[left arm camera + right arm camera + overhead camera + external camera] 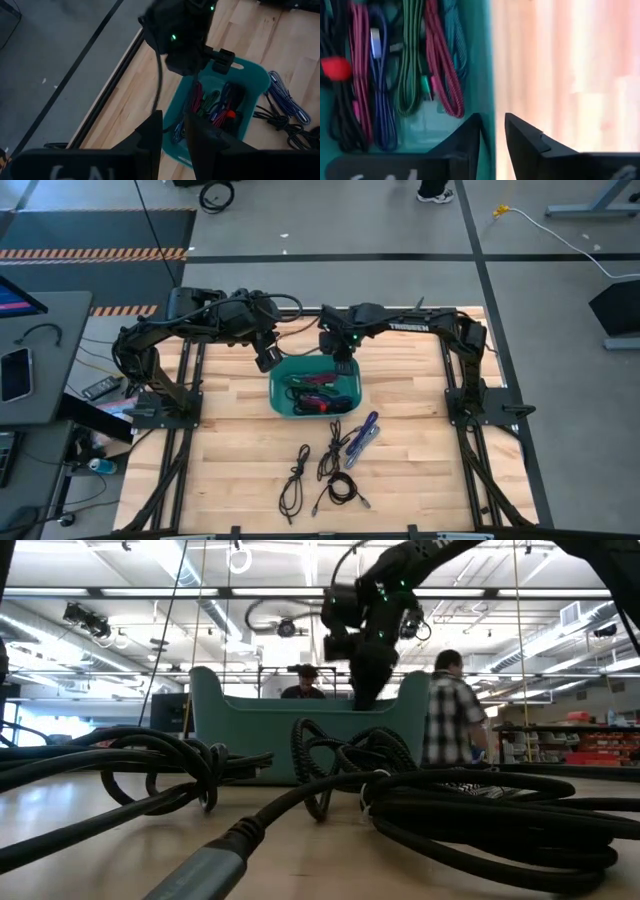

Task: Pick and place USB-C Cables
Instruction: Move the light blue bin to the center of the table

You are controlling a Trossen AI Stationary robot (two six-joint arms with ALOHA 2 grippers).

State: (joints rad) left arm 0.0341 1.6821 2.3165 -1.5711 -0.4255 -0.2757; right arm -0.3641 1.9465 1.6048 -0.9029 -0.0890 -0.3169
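Note:
A teal bin stands at the table's far middle. It holds several USB-C cables in folded bundles: black, magenta, blue and green. More cables lie loose on the wood in front of it: black ones and a blue-purple one. My right gripper is open with nothing between its fingers; it points down inside the bin's far right part, over the bin's wall. My left gripper hangs open and high above the bin's far left corner.
Bare wood lies to the left and right of the bin. The loose cables fill the near middle of the table and loom close in the low view. Two people stand in the room behind the table.

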